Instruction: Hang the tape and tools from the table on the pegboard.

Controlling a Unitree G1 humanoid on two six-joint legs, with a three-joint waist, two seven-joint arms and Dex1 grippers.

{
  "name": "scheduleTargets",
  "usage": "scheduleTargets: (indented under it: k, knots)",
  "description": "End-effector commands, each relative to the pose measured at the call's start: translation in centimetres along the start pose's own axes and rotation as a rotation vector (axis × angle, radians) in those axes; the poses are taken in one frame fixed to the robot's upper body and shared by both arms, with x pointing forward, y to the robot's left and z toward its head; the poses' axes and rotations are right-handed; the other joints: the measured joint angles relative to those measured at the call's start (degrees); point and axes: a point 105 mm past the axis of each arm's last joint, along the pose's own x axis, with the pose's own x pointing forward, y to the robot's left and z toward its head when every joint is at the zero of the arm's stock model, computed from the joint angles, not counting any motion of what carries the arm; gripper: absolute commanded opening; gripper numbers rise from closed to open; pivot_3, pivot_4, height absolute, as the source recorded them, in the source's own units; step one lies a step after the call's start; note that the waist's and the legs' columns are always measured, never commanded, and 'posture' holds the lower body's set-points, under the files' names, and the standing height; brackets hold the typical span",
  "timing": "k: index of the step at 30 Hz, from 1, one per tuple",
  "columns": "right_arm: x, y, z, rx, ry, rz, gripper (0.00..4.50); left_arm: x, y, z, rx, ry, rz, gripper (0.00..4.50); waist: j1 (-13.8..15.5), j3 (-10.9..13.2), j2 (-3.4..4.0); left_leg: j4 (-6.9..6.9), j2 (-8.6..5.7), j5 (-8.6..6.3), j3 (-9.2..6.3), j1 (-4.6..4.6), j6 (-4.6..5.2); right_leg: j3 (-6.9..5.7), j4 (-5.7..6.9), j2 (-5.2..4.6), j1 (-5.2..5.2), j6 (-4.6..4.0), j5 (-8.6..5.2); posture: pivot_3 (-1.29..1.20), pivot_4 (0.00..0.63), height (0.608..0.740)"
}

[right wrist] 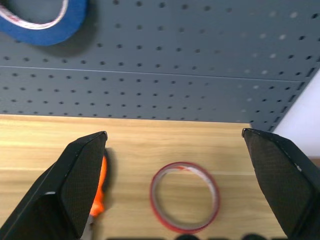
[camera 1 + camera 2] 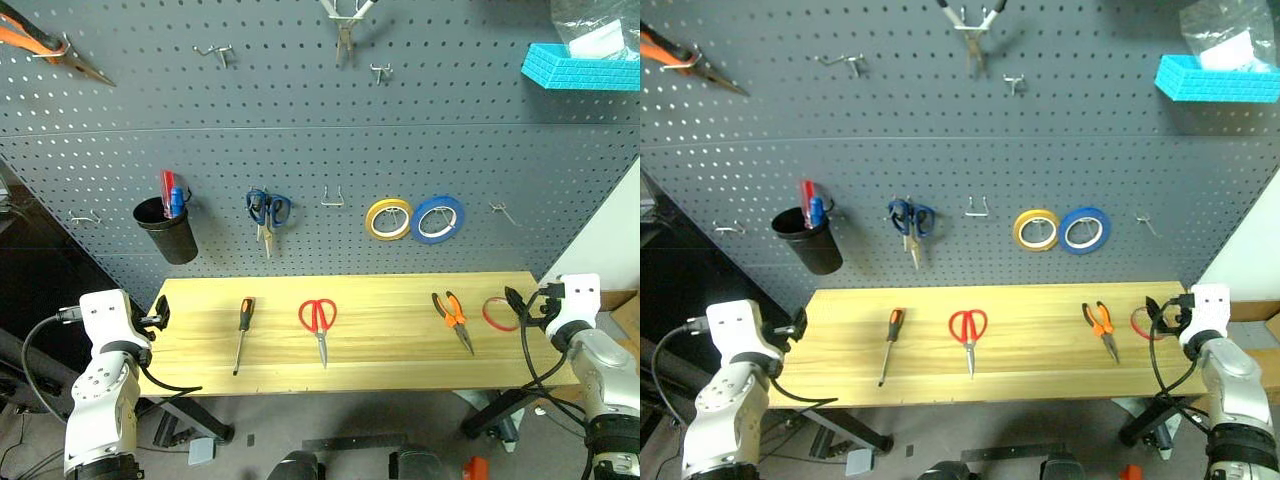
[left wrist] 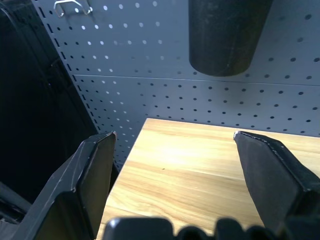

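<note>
From the head views, the bench (image 2: 400, 345) carried four things in a row: one screwdriver (image 2: 243, 331), one pair of red scissors (image 2: 318, 322), one pair of pliers (image 2: 452, 316) and one red tape ring (image 2: 496, 313), all with long axes toward the pegboard (image 2: 300, 150). In the left wrist view the left pincer (image 3: 172, 165) gaped wide and empty over the bare bench corner. In the right wrist view the right pincer (image 1: 175, 170) stood fully open with the tape lying flat just ahead between its fingers, clearly the nearer arm.

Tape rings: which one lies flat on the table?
The thin red ring, near the right claw; the yellow and blue ones hang on the pegboard.
</note>
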Motion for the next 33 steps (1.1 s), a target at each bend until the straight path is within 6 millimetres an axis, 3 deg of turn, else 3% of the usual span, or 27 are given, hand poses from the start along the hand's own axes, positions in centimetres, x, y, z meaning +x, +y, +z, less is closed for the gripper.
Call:
scheduleTargets:
  k: [1,8,10,15,18,21,24,29,33]
  knots:
    - [0.1,-1.2,2.0,-0.033,-0.069,-0.041,4.5,0.0,0.1,2.4,0.071,-0.099,0.0,4.05,0.2,0.0,0.0,0.0,0.0,0.0,0.0,0.0,0.0,0.0,0.0,0.0,0.0,0.0,0.0,-0.01,0.029,0.74]
    - [0.3,-1.3,1.7,-0.055,-0.054,-0.061,4.5,0.0,0.4,2.3,0.157,-0.101,0.033,4.05,0.7,0.0,-0.01,0.0,0.0,0.0,0.03,0.0,0.0,0.02,0.0,0.0,0.01,0.0,0.0,-0.01,0.031,0.74]
    - [0.1,-1.1,1.7,-0.084,-0.05,-0.057,4.5,-0.2,0.3,2.2,0.171,-0.089,0.015,4.05,0.7,0.1,-0.02,-0.01,0.0,0.0,0.04,0.0,0.0,0.01,0.0,0.0,0.0,0.0,0.0,-0.01,0.056,0.74]
    - [-1.0,2.2,2.0,-0.149,-0.064,0.087,4.5,-1.8,-0.3,2.1,0.158,-0.075,-0.06,4.05,0.6,2.1,-0.02,0.0,0.04,-0.02,0.02,-0.05,0.03,0.01,0.02,-0.01,-0.03,-0.05,-0.04,-0.01,0.135,0.74]
    - [-2.3,4.6,2.2,-0.124,-0.03,0.193,4.5,-2.9,-2.0,2.8,0.195,-0.082,-0.165,4.05,0.6,4.5,0.0,0.02,0.07,-0.02,-0.03,-0.25,0.03,-0.02,0.03,-0.03,-0.16,-0.16,-0.1,-0.01,0.207,0.74]
    - [-3.0,5.7,3.1,-0.102,-0.009,0.227,4.5,-3.3,-3.2,4.0,0.226,-0.099,-0.243,4.05,0.6,7.1,-0.19,0.06,0.09,-0.01,-0.06,-0.4,0.04,-0.01,0.09,-0.07,-0.32,-0.39,-0.23,-0.02,0.27,0.74]
    - [-2.9,6.8,4.1,-0.116,0.024,0.275,4.5,-3.5,-5.8,5.2,0.216,-0.111,-0.424,4.05,0.5,9.6,-0.31,0.06,0.09,-0.01,-0.02,-0.57,0.04,0.0,0.14,-0.08,-0.58,-0.42,-0.23,-0.04,0.33,0.74]
    - [-0.2,5.8,5.5,-0.156,0.105,0.257,4.5,-4.5,-11.8,7.8,0.265,-0.124,-0.78,4.05,-0.3,13.2,-0.52,0.16,0.1,0.05,0.19,-1.61,0.08,0.01,0.16,-0.08,-1.67,-0.7,0.33,-0.06,0.413,0.74]
    - [2.1,4.0,5.8,-0.15,0.174,0.2,4.5,-5.8,-15.0,9.3,0.339,-0.161,-0.973,4.05,-1.1,15.2,-0.76,0.18,0.1,0.08,0.28,-2.28,0.02,-0.02,0.16,-0.13,-2.24,-0.76,0.42,-0.06,0.439,0.74]
